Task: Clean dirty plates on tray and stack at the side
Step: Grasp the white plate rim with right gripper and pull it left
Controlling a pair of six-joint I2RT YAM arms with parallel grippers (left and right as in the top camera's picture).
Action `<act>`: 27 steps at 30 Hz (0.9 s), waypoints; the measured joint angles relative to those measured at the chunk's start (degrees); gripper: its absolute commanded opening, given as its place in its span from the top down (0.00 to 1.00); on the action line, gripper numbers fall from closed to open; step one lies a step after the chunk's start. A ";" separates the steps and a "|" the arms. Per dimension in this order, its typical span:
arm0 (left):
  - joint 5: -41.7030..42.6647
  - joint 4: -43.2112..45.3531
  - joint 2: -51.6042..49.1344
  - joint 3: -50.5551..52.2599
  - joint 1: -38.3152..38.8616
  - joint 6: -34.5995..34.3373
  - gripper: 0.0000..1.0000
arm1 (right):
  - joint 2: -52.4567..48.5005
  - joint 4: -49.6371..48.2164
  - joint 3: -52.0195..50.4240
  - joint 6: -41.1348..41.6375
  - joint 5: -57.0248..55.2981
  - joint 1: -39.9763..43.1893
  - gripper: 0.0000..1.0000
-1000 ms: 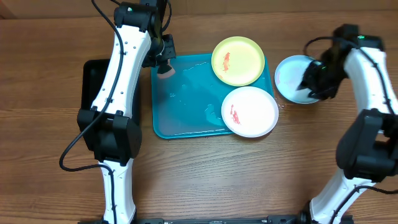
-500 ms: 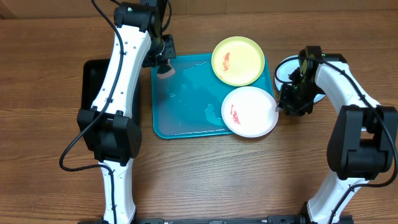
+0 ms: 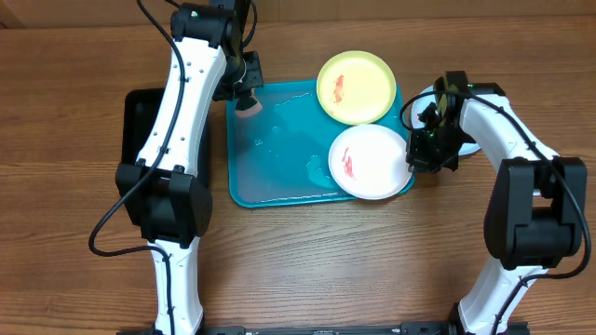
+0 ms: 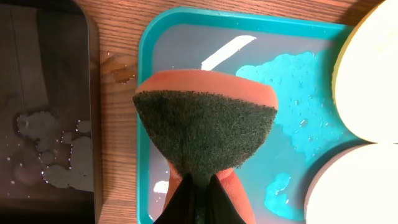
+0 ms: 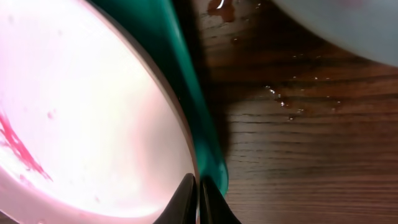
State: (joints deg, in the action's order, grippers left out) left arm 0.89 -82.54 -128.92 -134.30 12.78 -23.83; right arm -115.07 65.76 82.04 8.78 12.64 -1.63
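The left gripper (image 4: pixel 198 194) is seen clamped on an orange sponge with a dark green scouring face (image 4: pixel 205 124). The fingers are pinched tight at the sponge's lower end, and the scouring face is turned toward the wrist camera. In the overhead view the sponge is held over the upper left corner of the large turquoise rectangular plastic tray (image 3: pixel 279 177); whether it touches the tray cannot be told. Water puddles (image 4: pixel 292 81) are spread over the tray floor.

The right gripper (image 5: pixel 199 200) is seen pinched shut on the right rim of the white round plastic plate (image 3: pixel 370 163), fingertips nearly together, just above the tray's raised right edge. A red smear is seen on the left half of this plate, which is lying in the tray's lower right corner. The yellow-green round plastic plate (image 3: pixel 357 89), also red-smeared, is placed in the tray's upper right corner, overhanging the rim. The light blue round plastic plate (image 5: pixel 348 22) is set on the brown wooden table (image 3: pixel 307 261) right of the tray, mostly hidden by the arm. A wet black rectangular tray (image 3: pixel 140 140) is seen at frame left.
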 measured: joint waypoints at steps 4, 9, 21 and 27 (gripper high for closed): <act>0.00 -0.11 0.00 0.00 0.00 -0.02 0.96 | 0.00 1.44 0.02 0.00 0.11 -1.05 0.96; 0.00 -0.26 0.00 0.00 0.00 -0.02 0.96 | 0.20 2.99 0.02 0.17 0.07 -4.07 0.96; 0.00 -0.72 0.00 0.00 0.00 0.00 0.96 | 1.75 -11.72 0.00 15.56 -1.79 -19.39 0.96; -0.02 -1.66 0.00 0.00 0.00 -0.02 0.96 | 1.68 -17.97 0.00 27.43 -6.91 -27.76 0.96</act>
State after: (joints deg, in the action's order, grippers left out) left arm 0.86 -84.20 -128.92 -134.30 12.78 -23.86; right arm -113.38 47.79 82.04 36.21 5.74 -29.39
